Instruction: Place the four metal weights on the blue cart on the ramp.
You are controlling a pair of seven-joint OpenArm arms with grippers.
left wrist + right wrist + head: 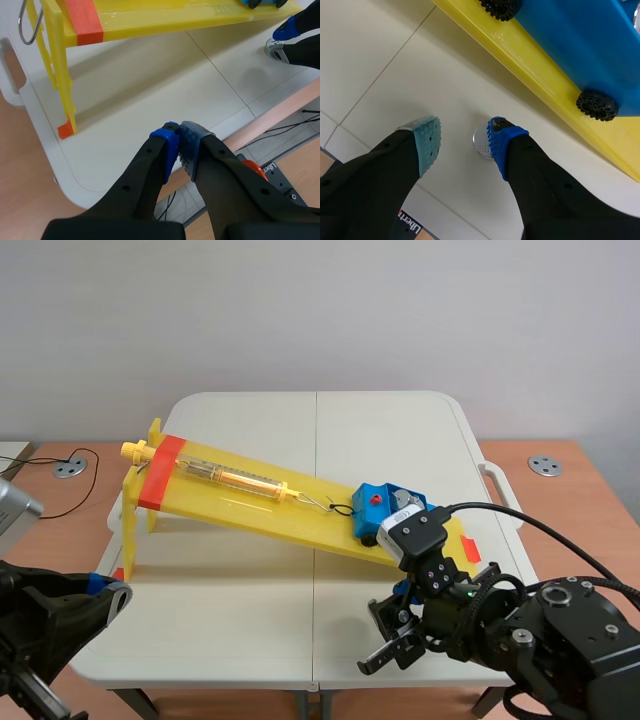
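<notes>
We can read only one piece of lettering: white letters starting "Libert", cut off after that, on a black bar [410,229] under the edge of the table [380,60] in the right wrist view. In the left wrist view we see what looks like the same white word on a black bar below the table, only partly legible. The metal weight [480,142] carries a small stamped mark we cannot make out.

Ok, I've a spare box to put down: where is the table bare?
Bare: the far strip of the white table behind the yellow plastic ramp, and the near middle between the ramp and the front edge. Crowded: near right, where the open right hand straddles a round metal weight by the blue cart.
</notes>
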